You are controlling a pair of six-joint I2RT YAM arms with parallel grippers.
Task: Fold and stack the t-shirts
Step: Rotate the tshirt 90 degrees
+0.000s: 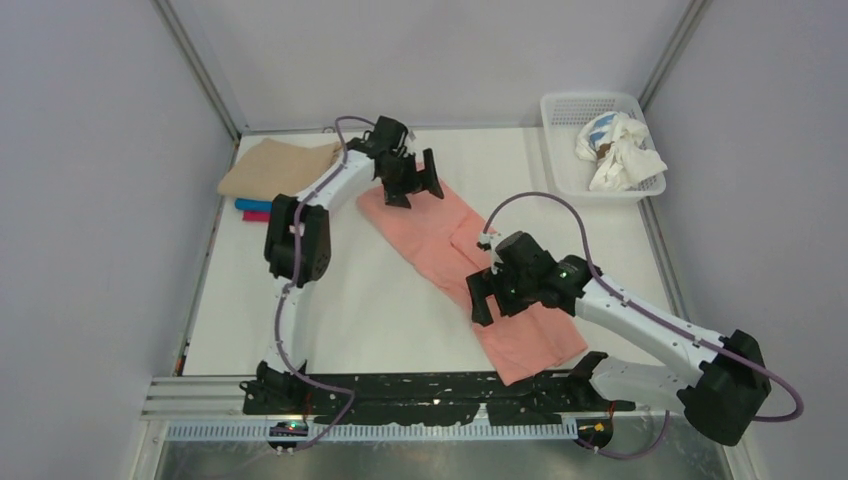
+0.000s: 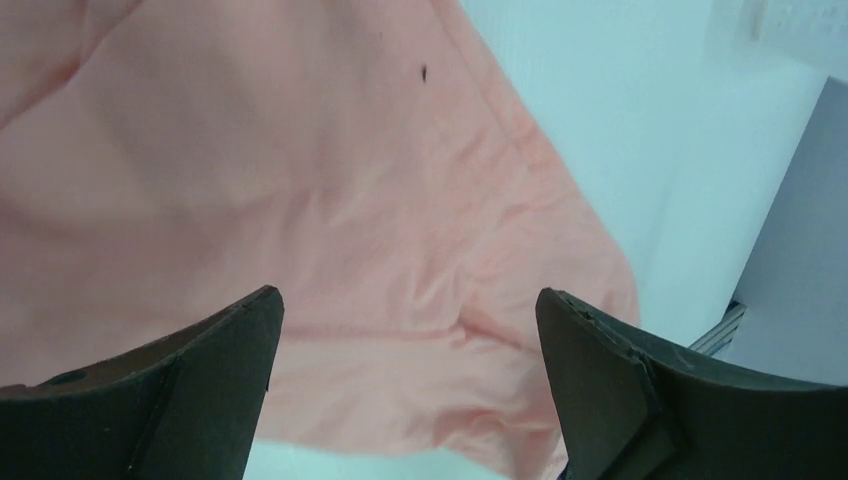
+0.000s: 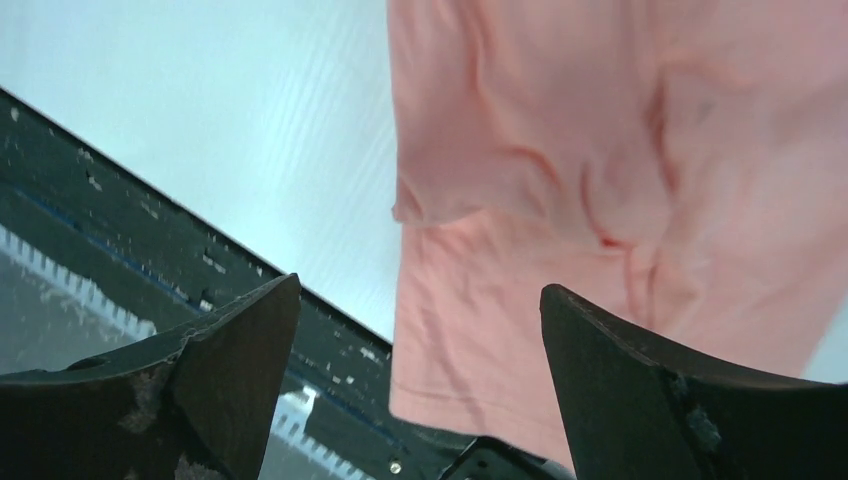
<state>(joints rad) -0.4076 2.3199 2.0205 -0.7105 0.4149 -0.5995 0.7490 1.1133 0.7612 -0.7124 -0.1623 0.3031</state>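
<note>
Both my claws hang wide open and empty. My left claw (image 1: 412, 190) is over the pink shirt's (image 1: 455, 265) far end at upper centre, my right claw (image 1: 490, 300) over its near end, lower right of centre. The shirt lies as a long diagonal strip. If I pinch only the top layer, I judge the fold could peel apart, and uneven lifts would skew it.

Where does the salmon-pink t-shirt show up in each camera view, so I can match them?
Top external: the salmon-pink t-shirt lies mid-table as a long diagonal strip, from far left to near right.
Left wrist: the shirt fills the left and centre, with a rounded end at lower right.
Right wrist: the shirt fills the right half, top to bottom.
Shared landmark: the white table, seen beside the shirt in every view.
</note>
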